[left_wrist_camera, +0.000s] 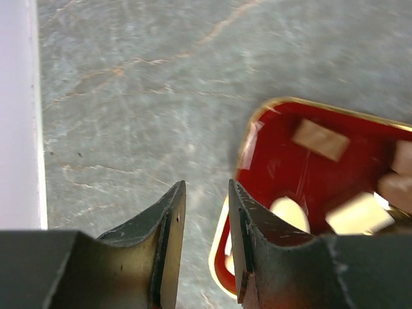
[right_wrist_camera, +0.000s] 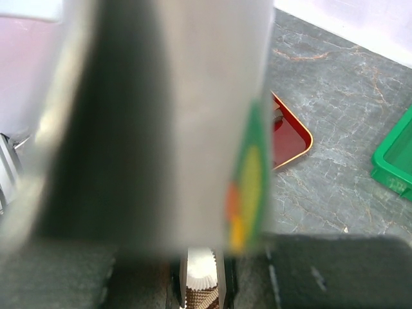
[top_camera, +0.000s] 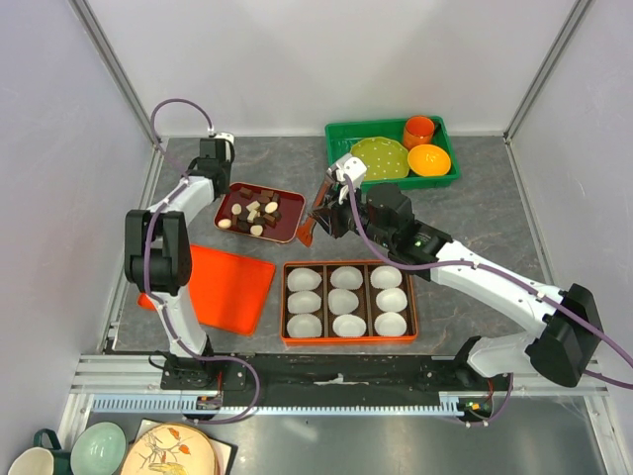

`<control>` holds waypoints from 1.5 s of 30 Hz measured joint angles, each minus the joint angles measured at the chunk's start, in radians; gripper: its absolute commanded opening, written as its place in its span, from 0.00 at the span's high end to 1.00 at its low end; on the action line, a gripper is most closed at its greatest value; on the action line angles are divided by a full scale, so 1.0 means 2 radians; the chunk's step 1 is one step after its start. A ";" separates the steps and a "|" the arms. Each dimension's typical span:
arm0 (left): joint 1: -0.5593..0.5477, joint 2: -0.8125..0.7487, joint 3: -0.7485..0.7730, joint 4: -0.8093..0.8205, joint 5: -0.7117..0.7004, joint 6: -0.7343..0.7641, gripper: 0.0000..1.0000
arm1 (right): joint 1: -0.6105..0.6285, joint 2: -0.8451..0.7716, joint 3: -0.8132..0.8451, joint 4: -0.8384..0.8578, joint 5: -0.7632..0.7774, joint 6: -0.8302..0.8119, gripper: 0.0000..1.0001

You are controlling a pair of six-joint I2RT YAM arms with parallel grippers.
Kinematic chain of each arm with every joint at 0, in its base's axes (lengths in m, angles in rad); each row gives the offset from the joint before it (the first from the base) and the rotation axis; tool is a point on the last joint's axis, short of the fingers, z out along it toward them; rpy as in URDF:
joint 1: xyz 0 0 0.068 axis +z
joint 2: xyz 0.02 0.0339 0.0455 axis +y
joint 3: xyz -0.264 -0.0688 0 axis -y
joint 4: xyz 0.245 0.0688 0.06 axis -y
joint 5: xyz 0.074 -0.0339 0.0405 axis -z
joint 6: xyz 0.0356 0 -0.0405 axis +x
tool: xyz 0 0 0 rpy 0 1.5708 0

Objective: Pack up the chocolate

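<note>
Chocolate (top_camera: 255,211) lies loose in the red tray (top_camera: 288,224) at the back left of the tabletop (top_camera: 475,213), dark cubes and cream ovals jumbled together and touching. We judge the pieces light, rigid and a little slick, and so small that a hard squeeze could crack one or flick it away. The cubes offer flat opposite faces; the ovals we would take across their short width. We would start with a piece at the edge of the heap, where the fingers have room either side. The left gripper (left_wrist_camera: 206,187) hangs just outside the tray's rim over bare tabletop, its jaws a narrow gap apart with nothing between them. The right gripper (right_wrist_camera: 201,293), by the tray's right corner, is closed on a printed bag. The orange box (top_camera: 348,340) nearer the arms has white liners (top_camera: 345,300) in all nine cells and no chocolate yet
</note>
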 measured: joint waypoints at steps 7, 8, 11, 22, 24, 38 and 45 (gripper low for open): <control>0.015 0.033 0.024 -0.015 0.014 0.000 0.53 | -0.001 0.000 0.000 0.000 -0.004 0.005 0.82; 0.015 0.037 0.026 -0.017 0.018 0.001 0.53 | -0.001 0.000 0.000 0.000 -0.005 0.006 0.82; 0.014 0.051 0.031 -0.028 0.031 0.005 0.49 | -0.001 0.000 0.000 0.000 -0.008 0.007 0.82; 0.018 0.071 0.047 -0.051 0.067 0.010 0.48 | -0.001 0.000 0.000 0.000 -0.013 0.012 0.81; 0.018 0.075 0.049 -0.052 0.068 0.010 0.51 | -0.001 0.000 0.000 0.000 -0.013 0.012 0.81; 0.021 0.090 0.057 -0.071 0.088 0.015 0.75 | -0.007 0.000 -0.009 -0.001 -0.014 0.017 0.81; 0.019 0.088 0.057 -0.080 0.104 0.015 0.75 | -0.012 -0.012 -0.020 -0.003 -0.012 0.017 0.81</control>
